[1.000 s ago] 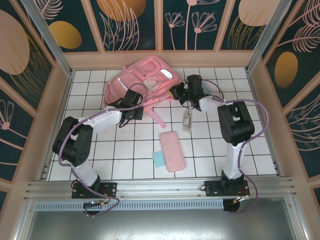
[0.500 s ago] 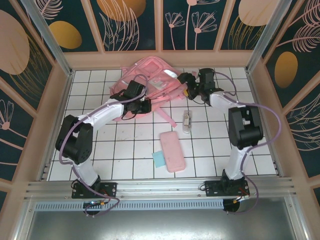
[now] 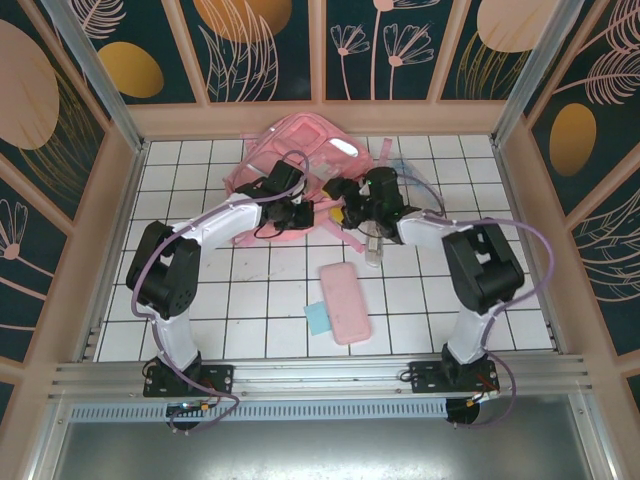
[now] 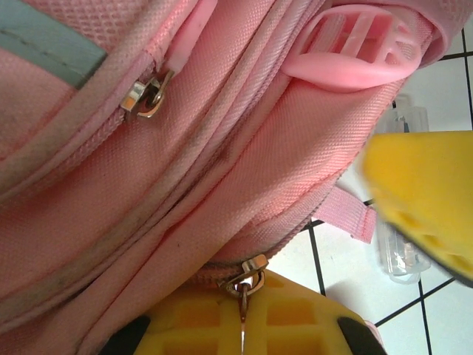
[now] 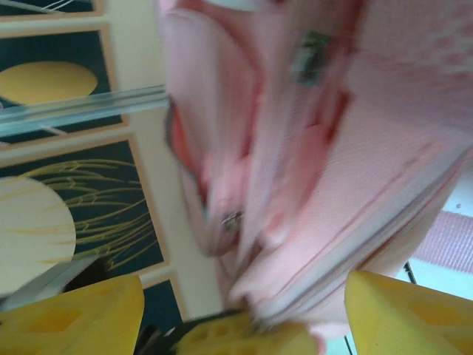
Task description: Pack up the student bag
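left end effector [image 3: 302, 213] clamped on student bag [image 3: 295, 138] | right end effector [image 3: 344, 212] apart, wrist view blurred

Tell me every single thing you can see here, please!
soft pink fabric backpack: one, pink, far middle of table
flat pink rectangular pencil case: one, pink, near middle
small blue square: one, blue, beside the case's left edge
clear plastic item: one, see-through, between backpack and case
white tiled table: one, white, under everything
left gripper: one, yellow fingers, shut on metal zipper pull
right gripper: one, yellow fingers, open at the backpack
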You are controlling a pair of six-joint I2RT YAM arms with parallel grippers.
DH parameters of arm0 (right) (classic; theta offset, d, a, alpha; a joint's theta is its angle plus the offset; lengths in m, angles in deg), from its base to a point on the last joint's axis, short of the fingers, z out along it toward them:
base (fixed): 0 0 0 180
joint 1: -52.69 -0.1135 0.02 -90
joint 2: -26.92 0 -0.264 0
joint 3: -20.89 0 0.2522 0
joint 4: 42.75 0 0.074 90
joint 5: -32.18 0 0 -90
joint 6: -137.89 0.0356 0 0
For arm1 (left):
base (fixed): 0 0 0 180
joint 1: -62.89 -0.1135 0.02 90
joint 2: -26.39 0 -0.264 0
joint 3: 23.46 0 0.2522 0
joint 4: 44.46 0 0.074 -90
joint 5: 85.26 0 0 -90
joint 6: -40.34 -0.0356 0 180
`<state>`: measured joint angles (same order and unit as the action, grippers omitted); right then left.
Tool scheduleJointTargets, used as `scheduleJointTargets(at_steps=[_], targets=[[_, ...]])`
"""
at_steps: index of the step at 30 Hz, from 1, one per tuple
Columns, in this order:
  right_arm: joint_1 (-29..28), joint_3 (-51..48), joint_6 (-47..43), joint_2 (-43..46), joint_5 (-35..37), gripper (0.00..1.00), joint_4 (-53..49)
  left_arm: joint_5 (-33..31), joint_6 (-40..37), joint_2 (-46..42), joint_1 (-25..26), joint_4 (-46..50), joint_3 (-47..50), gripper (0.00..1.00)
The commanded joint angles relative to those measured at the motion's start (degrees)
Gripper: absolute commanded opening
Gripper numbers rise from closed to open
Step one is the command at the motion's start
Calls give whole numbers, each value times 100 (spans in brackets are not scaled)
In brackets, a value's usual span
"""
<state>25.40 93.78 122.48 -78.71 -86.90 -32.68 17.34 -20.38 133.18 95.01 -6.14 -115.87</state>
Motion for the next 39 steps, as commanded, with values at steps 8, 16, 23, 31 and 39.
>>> scheduleJointTargets(at_steps=[8,16,23,31,39], targets=[[41,178,285,-695,147,0,807,-663,-173,-338,91,373,51,0],[403,357,-831,-197,693,0,-200,-1973,-665,-414,-407,1190,637,0],[617,1037,-1786,-387,909,0,-907,-2184,-982,-704,-461,2045,428,0],[751,1757,-2668,-623,1114,0,-1325,-2391,-1186,-773,-517,2420,430,0],[745,3648,-3562,-1700,633,0,-1945,-808,-735,-704,142,1444,327,0]])
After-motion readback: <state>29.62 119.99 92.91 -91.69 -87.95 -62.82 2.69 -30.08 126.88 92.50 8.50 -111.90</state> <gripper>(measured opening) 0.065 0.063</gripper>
